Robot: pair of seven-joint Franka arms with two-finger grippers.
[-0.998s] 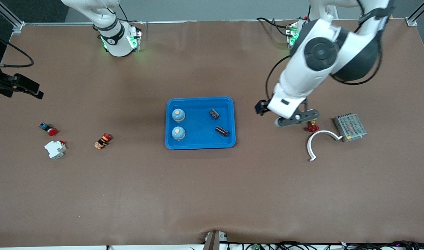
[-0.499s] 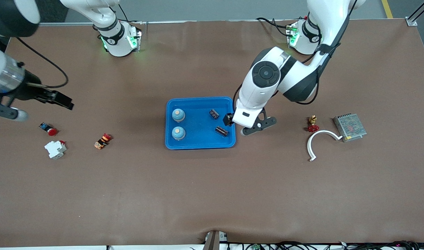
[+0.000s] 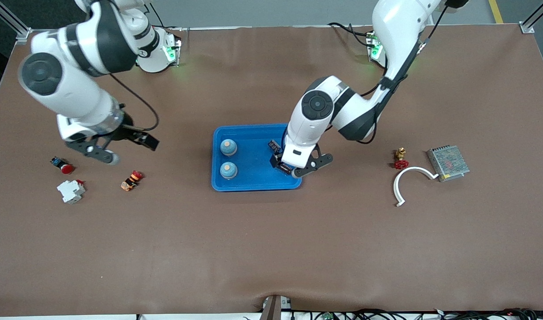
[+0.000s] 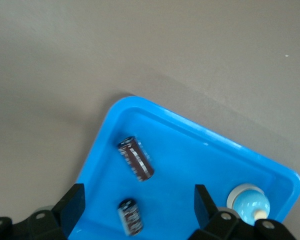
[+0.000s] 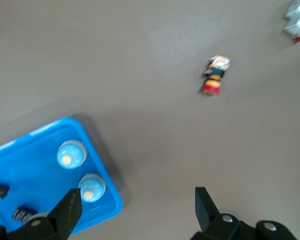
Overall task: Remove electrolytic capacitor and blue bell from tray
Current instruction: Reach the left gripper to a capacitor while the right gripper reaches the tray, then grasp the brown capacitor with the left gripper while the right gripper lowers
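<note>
While blue plastic tray [image 3: 256,184] holds 2 blue bells [image 3: 228,147] & 2 black capacitors [image 4: 135,158], left gripper [image 3: 284,167], fingers wide, has moved over them; right gripper [image 3: 120,149] wide, approaching.

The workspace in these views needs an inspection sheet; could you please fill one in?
Surface: brown table, bare mat.
Job's things: blue tray holds two bells and two capacitors.
Clutter: red button, white breaker, orange switch toward the right arm's end; valve, white clamp, power supply toward the left arm's end.
Grippers: left end effector open over the capacitors; right end effector open above the table beside the tray.
Cables: along the front edge.
Surroundings: grey floor and metal frame rails beyond the table.
</note>
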